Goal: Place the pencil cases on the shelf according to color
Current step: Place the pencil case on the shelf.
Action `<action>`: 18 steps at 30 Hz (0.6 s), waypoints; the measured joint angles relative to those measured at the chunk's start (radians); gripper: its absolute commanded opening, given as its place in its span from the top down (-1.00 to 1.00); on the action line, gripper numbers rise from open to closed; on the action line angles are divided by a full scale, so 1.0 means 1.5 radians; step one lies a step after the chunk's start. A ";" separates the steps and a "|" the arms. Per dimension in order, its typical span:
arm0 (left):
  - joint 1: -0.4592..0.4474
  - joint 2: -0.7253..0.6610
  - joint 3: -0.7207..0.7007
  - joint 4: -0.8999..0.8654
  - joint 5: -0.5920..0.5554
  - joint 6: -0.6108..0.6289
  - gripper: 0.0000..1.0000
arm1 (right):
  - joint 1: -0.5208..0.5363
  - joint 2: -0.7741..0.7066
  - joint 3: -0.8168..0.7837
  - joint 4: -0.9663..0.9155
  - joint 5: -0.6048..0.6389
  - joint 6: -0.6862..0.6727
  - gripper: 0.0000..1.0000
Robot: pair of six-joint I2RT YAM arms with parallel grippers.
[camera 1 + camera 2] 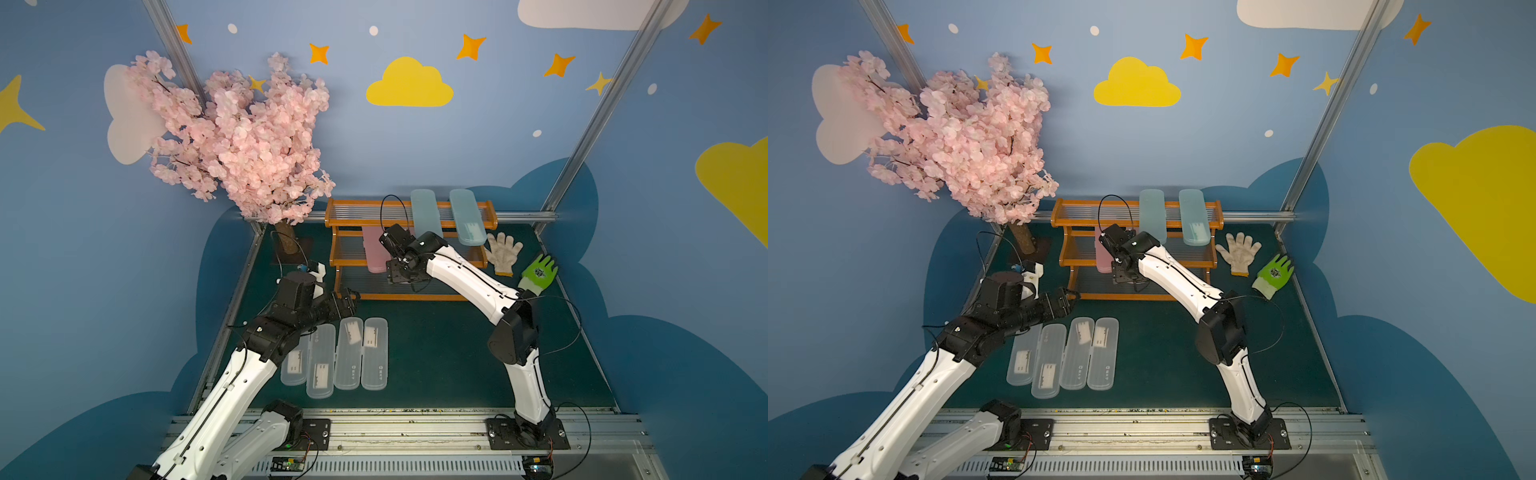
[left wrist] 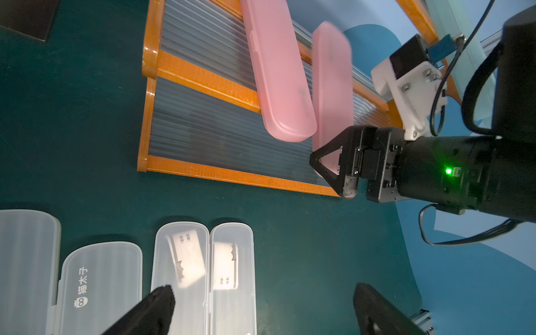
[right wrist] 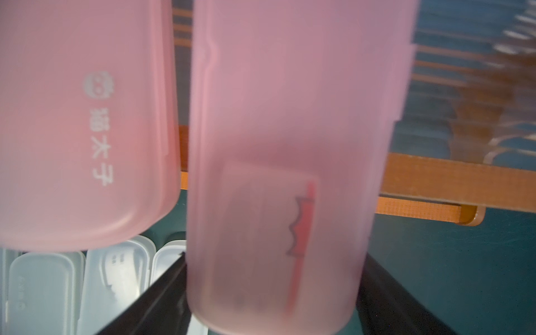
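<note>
Pencil cases: 2 blue cases [image 1: 424, 212] and 1 pink case [image 1: 374, 251] are shelved. Another pink case [image 2: 330, 87] sits between the right gripper [image 3: 274, 255] jaws, grip unclear. 4 clear cases [image 1: 345, 357] are unshelved, and the left gripper [image 1: 351, 300] is spread wide, empty.

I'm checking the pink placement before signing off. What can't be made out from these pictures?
- Second pink case: hidden behind the right arm in both top views, blurred in both wrist views.
- Right gripper: whether its jaws grip or flank that case; the case fills the right wrist view.
- Leftmost clear case: far end covered by the left arm in both top views.
</note>
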 measured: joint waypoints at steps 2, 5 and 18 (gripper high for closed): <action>0.001 -0.004 -0.001 0.000 0.003 0.000 -1.00 | 0.000 0.000 0.008 -0.001 0.000 0.000 -0.79; 0.003 -0.014 -0.005 -0.003 0.006 0.000 -1.00 | 0.001 0.000 0.010 -0.002 0.000 -0.002 -0.81; 0.008 -0.051 -0.007 -0.016 0.009 -0.001 -1.00 | 0.046 -0.064 -0.013 -0.024 0.026 0.006 -0.85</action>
